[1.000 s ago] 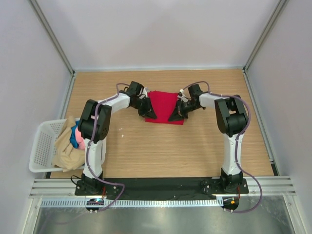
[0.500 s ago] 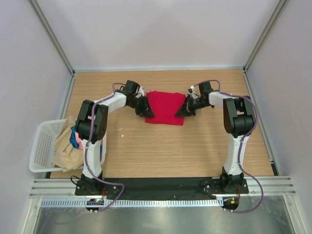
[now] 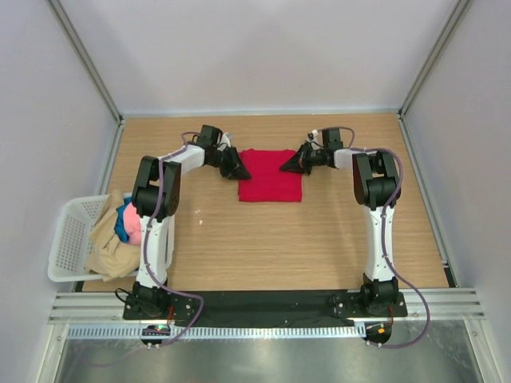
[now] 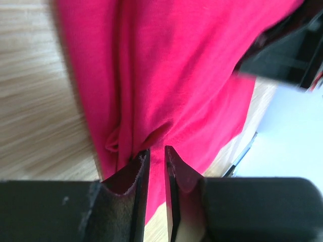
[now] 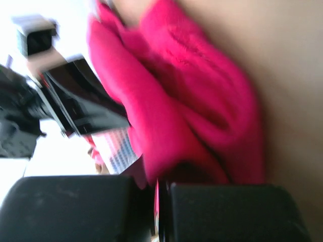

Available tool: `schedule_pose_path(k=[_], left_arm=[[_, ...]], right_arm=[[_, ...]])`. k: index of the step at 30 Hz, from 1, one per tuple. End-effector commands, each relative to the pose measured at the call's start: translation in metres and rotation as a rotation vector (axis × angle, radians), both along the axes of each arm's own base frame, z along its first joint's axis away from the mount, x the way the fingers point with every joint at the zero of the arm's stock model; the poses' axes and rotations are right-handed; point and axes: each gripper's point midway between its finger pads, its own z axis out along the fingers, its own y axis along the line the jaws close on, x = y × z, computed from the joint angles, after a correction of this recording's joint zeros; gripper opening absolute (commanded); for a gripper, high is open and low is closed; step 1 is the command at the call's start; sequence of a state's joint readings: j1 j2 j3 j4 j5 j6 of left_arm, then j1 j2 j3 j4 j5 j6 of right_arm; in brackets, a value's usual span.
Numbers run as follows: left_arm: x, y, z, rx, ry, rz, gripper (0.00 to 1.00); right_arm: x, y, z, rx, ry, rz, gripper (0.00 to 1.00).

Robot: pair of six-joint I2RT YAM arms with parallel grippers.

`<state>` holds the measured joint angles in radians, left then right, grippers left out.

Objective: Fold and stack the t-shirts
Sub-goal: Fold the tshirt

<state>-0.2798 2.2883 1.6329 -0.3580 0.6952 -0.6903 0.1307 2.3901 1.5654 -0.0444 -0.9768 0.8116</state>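
Red t-shirt pinch, wrist views only

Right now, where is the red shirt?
In the top view, the red shirt lies far back on the table, pinched between the left gripper and right gripper.

No legible text, labels or numbers anywhere.

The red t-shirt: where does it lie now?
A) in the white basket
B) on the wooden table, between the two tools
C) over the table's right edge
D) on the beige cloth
B: the red t-shirt lies on the wooden table, the left tool at its left edge, the right tool at its right edge.
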Motion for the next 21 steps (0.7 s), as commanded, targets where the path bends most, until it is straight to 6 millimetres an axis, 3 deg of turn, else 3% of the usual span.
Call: schedule_pose_path(k=[1,2,6,9,10,12,15,16,18,20,21], left_arm=[[-0.01,0.011,-0.003,0.074,-0.018,0.004,0.2],[-0.014,0.013,-0.004,0.08,-0.009,0.004,0.2],[-0.022,0.012,0.021,0.05,-0.019,0.007,0.24],[-0.026,0.015,0.05,0.055,-0.042,0.024,0.3],[-0.026,0.016,0.057,0.061,-0.047,0.027,0.34],[-0.031,0.021,0.083,0.081,-0.078,0.036,0.36],[-0.039,0.026,0.117,0.083,-0.125,0.042,0.39],[-0.045,0.027,0.123,0.075,-0.124,0.04,0.4],[-0.058,0.026,0.145,0.046,-0.148,0.036,0.4],[-0.077,0.027,0.148,0.035,-0.136,0.022,0.4],[-0.088,0.029,0.162,0.029,-0.164,0.021,0.4]], right_arm=[[0.057,-0.01,0.023,0.009,-0.148,-0.107,0.01],[0.062,-0.014,0.023,0.011,-0.15,-0.118,0.02],[0.071,-0.019,0.062,-0.017,-0.213,-0.124,0.06],[0.062,-0.03,0.089,-0.14,-0.225,-0.121,0.23],[0.059,-0.035,0.092,-0.187,-0.226,-0.121,0.34],[0.046,-0.053,0.092,-0.335,-0.225,-0.109,0.54],[0.032,-0.066,0.081,-0.437,-0.213,-0.053,0.7],[0.029,-0.066,0.07,-0.456,-0.192,-0.027,0.72],[0.027,-0.067,0.066,-0.487,-0.211,0.03,0.75],[0.028,-0.064,0.055,-0.504,-0.237,0.077,0.77],[0.03,-0.062,0.054,-0.514,-0.273,0.106,0.78]])
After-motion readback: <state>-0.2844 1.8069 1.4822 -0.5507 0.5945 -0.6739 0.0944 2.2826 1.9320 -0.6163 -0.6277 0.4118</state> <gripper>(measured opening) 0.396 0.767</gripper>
